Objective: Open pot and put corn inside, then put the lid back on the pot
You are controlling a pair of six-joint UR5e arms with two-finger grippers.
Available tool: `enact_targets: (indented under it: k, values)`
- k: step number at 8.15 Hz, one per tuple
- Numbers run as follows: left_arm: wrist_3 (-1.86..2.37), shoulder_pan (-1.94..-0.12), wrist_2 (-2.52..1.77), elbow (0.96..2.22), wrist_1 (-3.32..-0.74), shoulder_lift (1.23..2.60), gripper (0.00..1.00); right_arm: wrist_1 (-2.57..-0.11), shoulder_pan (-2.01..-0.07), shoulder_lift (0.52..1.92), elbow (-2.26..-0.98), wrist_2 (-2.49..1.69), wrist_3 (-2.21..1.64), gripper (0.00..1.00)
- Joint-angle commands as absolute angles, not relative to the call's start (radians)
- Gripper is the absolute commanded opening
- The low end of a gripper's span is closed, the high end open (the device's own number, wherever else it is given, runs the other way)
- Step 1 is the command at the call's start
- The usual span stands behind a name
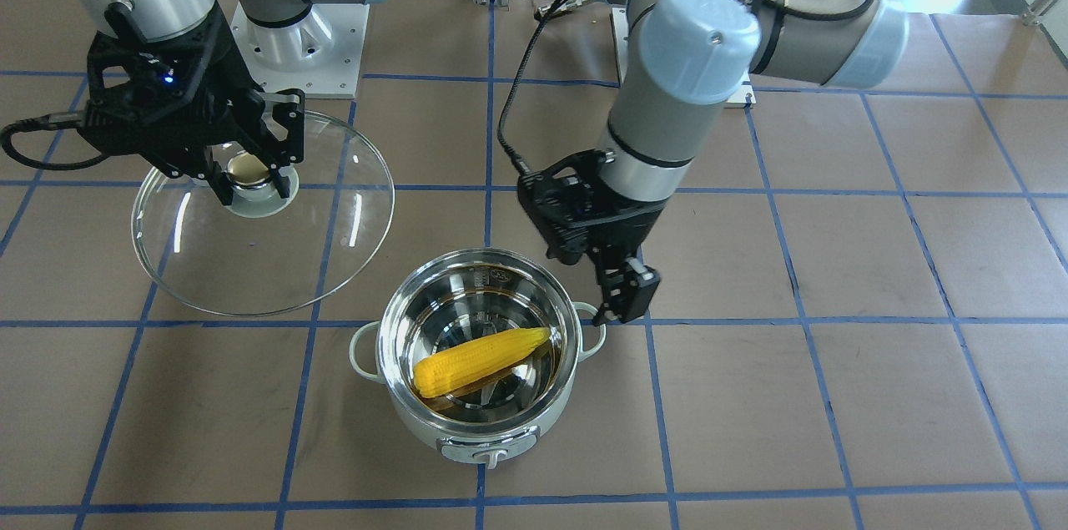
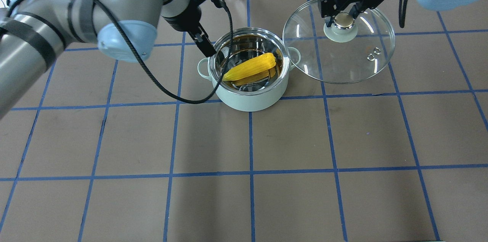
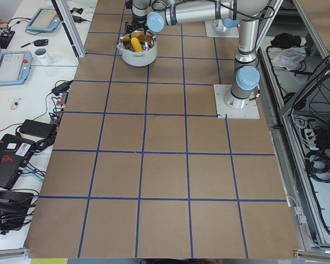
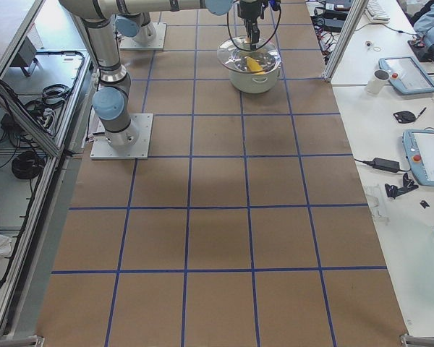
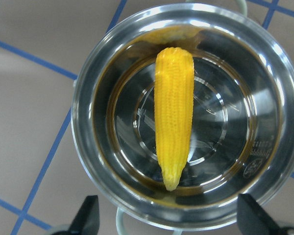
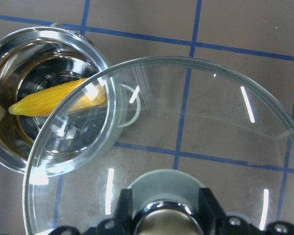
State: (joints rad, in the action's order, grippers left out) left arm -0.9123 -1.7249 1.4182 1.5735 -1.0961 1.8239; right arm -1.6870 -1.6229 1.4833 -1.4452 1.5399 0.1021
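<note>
The pale mint pot (image 1: 467, 430) stands open on the table; it also shows in the overhead view (image 2: 251, 99). The yellow corn (image 1: 480, 361) lies inside on the steel bottom, clear in the left wrist view (image 5: 174, 112). My left gripper (image 1: 626, 296) is open and empty, hovering well above the pot's rim (image 5: 83, 122) by a side handle. My right gripper (image 1: 250, 171) is shut on the knob of the glass lid (image 1: 275, 263) and holds it in the air beside the pot. In the right wrist view the lid (image 6: 196, 127) overlaps the pot's edge (image 6: 19, 44).
The table is brown paper with a blue tape grid. The left arm's black cable (image 2: 171, 93) hangs in a loop beside the pot. The two arm bases (image 1: 300, 46) stand at the robot's side of the table. A bench with tablets (image 4: 419, 152) stands along the far side of the table.
</note>
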Motion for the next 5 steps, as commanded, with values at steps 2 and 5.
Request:
enact_targets:
  k: [2,5]
  values:
    - [-0.791,-1.501,1.347,1.566,-1.249,1.72,1.0,-1.899,-1.811,1.333,-1.428,1.548,-0.127,0.1]
    - [-0.493,-1.451,1.421,1.565,-1.339,1.685,1.0,-1.988,-1.873,1.226,-1.421,1.536,-0.25,0.1]
